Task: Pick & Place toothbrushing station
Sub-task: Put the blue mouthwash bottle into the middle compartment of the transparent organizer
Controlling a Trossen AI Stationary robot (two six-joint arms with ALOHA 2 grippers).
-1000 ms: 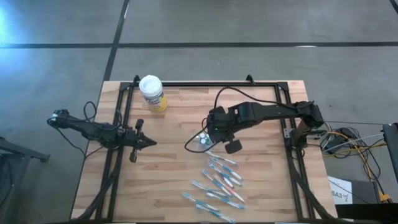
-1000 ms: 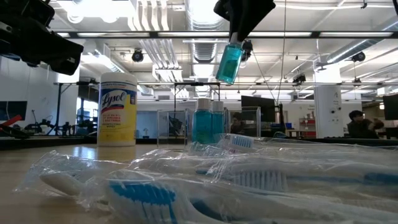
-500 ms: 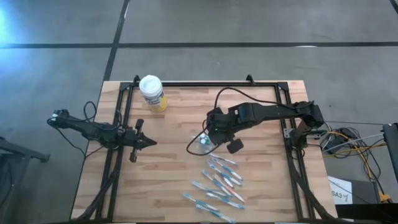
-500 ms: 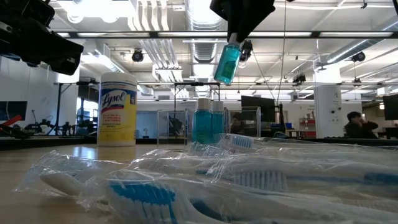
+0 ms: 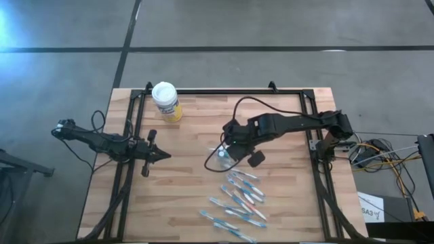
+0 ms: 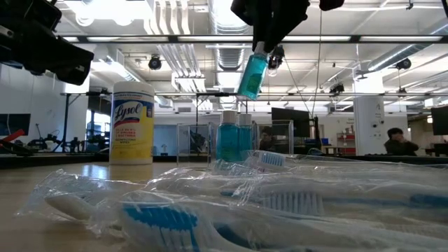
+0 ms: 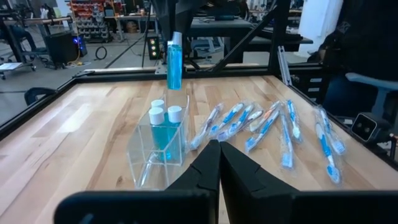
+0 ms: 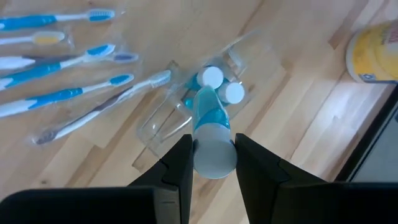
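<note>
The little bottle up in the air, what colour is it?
The bottle is blue-green with a white cap, clearest in the left wrist view.

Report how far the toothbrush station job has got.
Done: three blue bottles stand in the clear holder. In hand: the right gripper holds a fourth bottle above it. The left gripper waits shut at the table's left. Left: the wrapped toothbrushes lie loose on the table.

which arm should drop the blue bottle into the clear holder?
Right. Its tool already grips the blue bottle by the cap, hanging above the clear holder with three bottles inside. The left tool sits shut, empty, off to the side.
</note>
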